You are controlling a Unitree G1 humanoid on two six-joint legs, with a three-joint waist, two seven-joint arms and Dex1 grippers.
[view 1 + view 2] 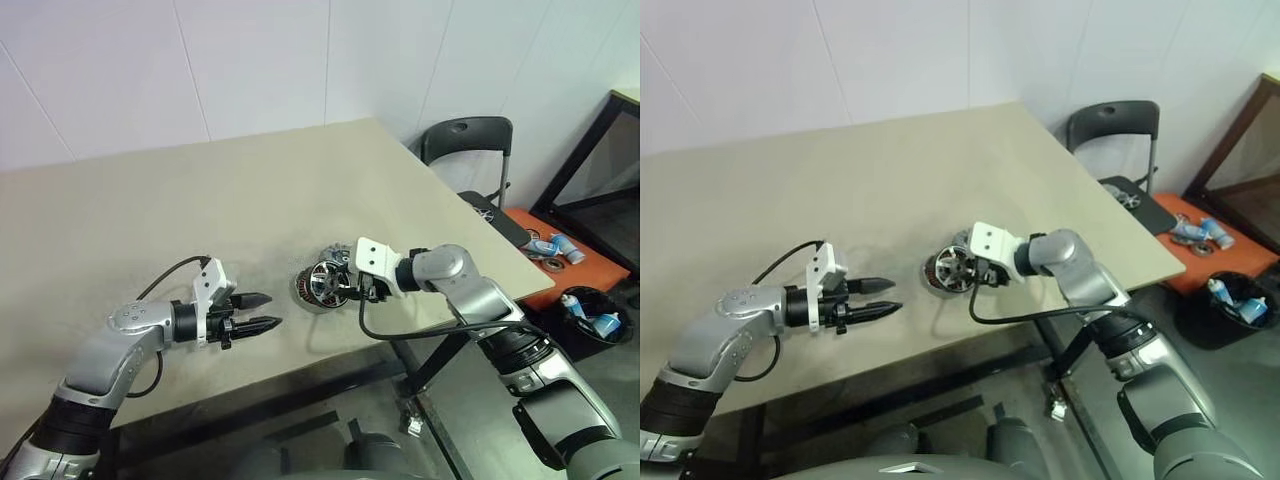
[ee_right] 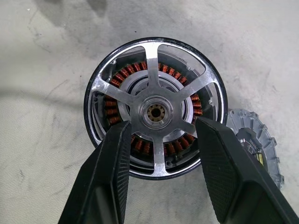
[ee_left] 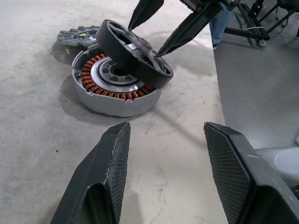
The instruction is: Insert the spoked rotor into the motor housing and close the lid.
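Beige table (image 1: 200, 200): from the head, the right gripper (image 1: 352, 290) holds the spoked rotor (image 1: 328, 282) tilted over the motor housing (image 1: 302, 292); the left gripper (image 1: 262, 311) hangs nearby, fingers parted, empty. Left wrist view: rotor (image 3: 135, 51) held by its spokes, lower edge over the copper-wound housing (image 3: 112, 91), lid (image 3: 77, 36) lying behind. Right wrist view: fingers (image 2: 114, 163) straddle the rotor's hub above the windings.

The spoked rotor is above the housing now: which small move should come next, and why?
Probably level the spoked rotor and lower it straight into the motor housing. The right claw holds it tilted, one edge raised over the copper windings, so it is not seated yet. The left claw is open, apart above the table, and the lid lies behind.
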